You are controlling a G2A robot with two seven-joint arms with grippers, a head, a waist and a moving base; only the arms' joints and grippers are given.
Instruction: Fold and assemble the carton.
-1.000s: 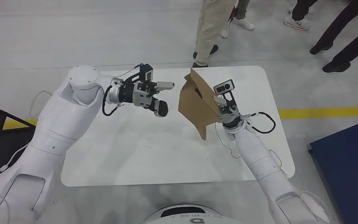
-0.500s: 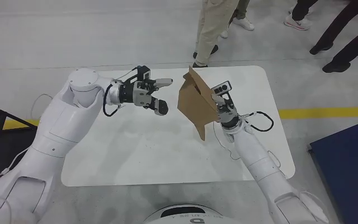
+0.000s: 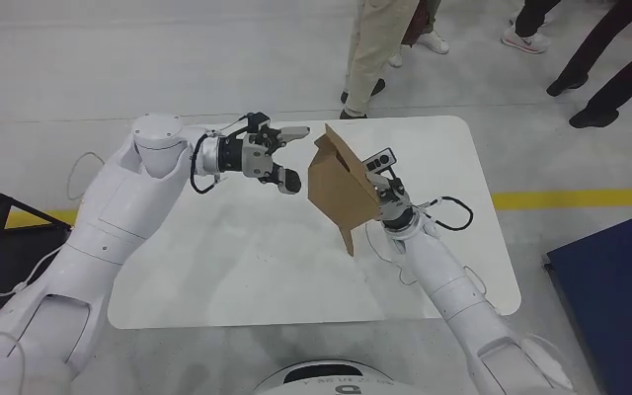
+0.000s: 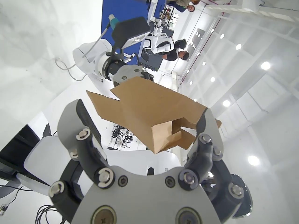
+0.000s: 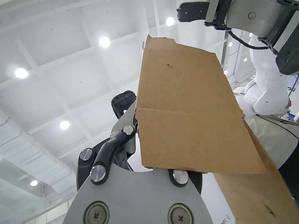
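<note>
Top view puts the partly opened carton (image 3: 341,188) upright over the counter (image 3: 247,267), one edge clamped in the right pincer (image 5: 137,122), with the left pincer (image 3: 293,156) spread wide just beside it. The left should probably take a loose flap near its crease and press along the score while the right grips firmly.

Top camera's above both arms, looking down on your table (image 3: 247,286). Left wrist camera sits tight behind the left gripper (image 4: 142,109), aimed up at the ceiling (image 5: 58,47); right one likewise behind the right gripper (image 5: 140,122). All three catch the carton (image 3: 341,183).
</note>
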